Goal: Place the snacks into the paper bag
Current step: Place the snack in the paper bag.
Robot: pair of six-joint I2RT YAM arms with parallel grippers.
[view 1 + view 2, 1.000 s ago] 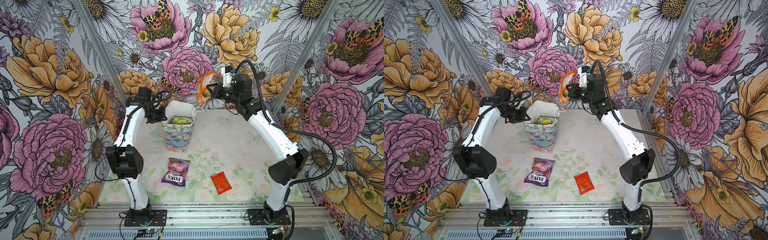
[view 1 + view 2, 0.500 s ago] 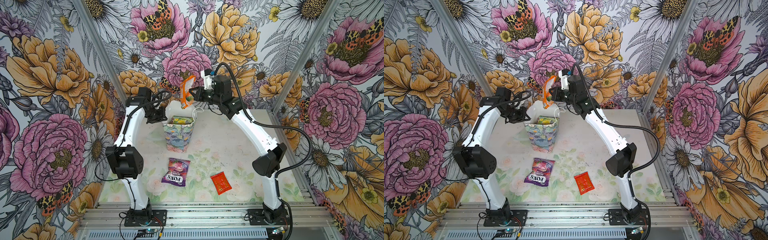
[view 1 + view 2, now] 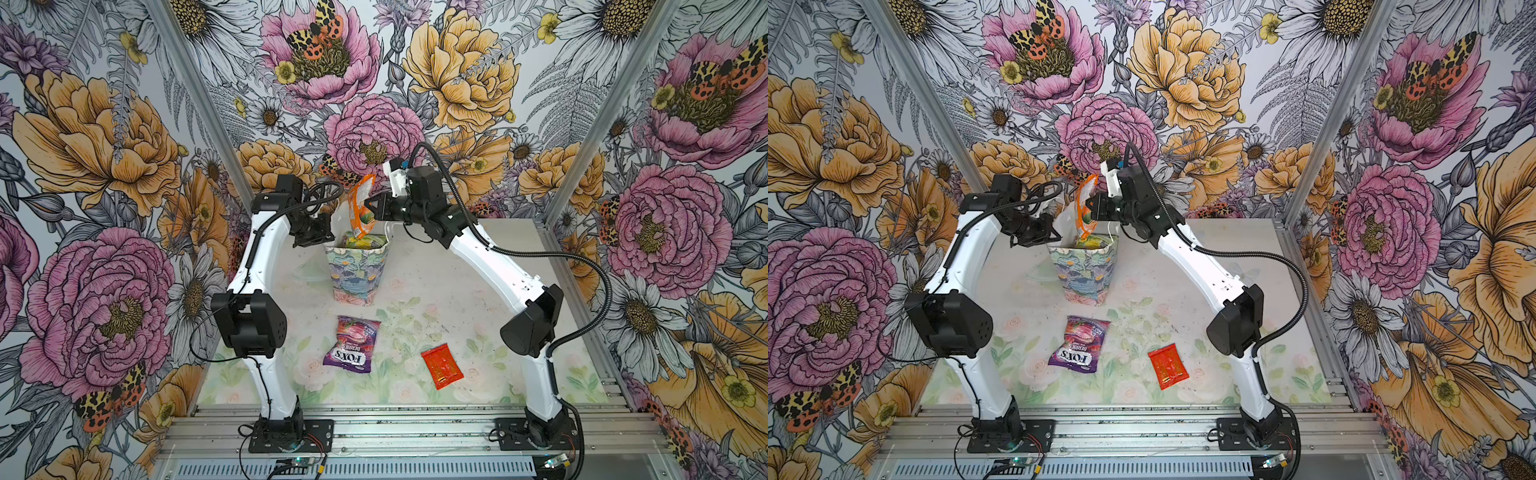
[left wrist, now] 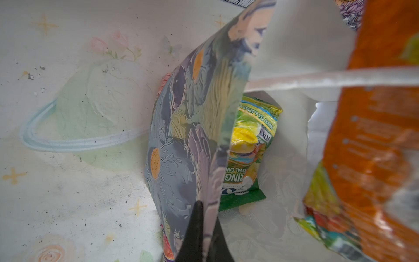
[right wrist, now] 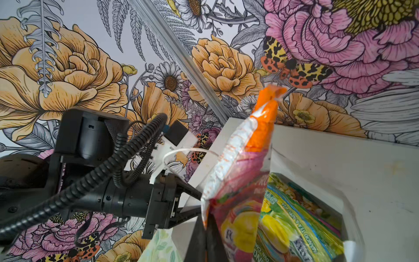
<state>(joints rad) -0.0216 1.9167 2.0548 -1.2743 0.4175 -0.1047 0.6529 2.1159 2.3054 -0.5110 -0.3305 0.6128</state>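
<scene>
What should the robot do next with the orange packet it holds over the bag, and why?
Probably lower it straight down: the right gripper holds the orange packet at the mouth of the paper bag, whose rim the left gripper pinches open.

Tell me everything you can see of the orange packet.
The orange packet is glossy, crinkly film: orange, with a white panel and fruit pictures low down. It hangs upright, pinched at its side by the shut right pincer, lower end over the open paper bag, above a green packet inside.

Top pair overhead; wrists close, share paper bag (image 4: 192, 136).
</scene>
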